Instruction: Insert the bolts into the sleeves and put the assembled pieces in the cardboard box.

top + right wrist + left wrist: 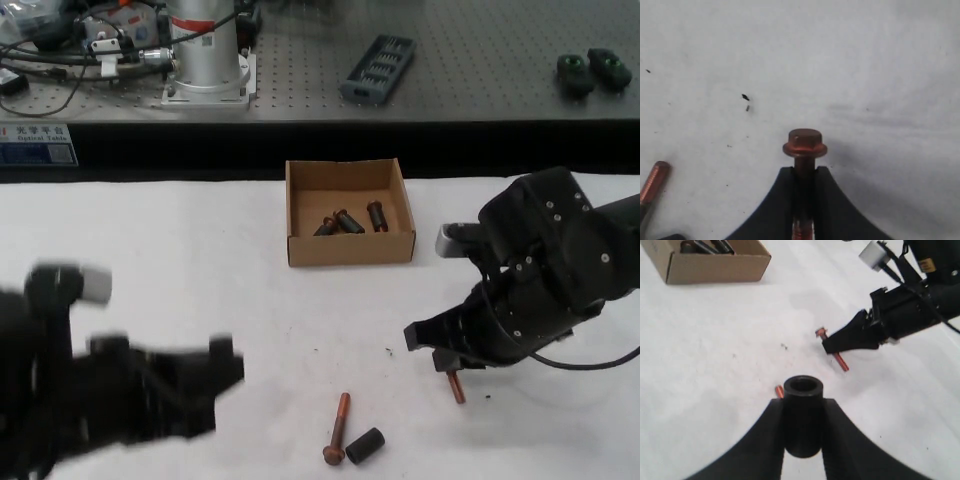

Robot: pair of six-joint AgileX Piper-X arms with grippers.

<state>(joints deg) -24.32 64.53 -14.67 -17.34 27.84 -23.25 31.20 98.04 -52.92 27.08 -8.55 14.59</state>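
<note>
Bolt [456, 386]: being clamped tight in right gripper [447, 360], at five o'clock from cardboard box [350, 250] holding three assembled pieces [350, 220]; left gripper [225, 362] sitting at seven o'clock. Lying at six o'clock, spare bolt [340, 425] just beside spare sleeve [366, 445], likely crowding any low meeting point.

Left wrist: sleeve [802, 432] being pinched between closed fingers [777, 440], open bore pointing outward.

Right wrist: gripping bolt [805, 142] on the shank, just under the head.

Advising: squaring shank to bore, meeting above the spares.

2 bolts [340, 420] [456, 386], 2 sleeves [366, 445] [802, 425], maybe 3 assemblies [347, 220].
</note>
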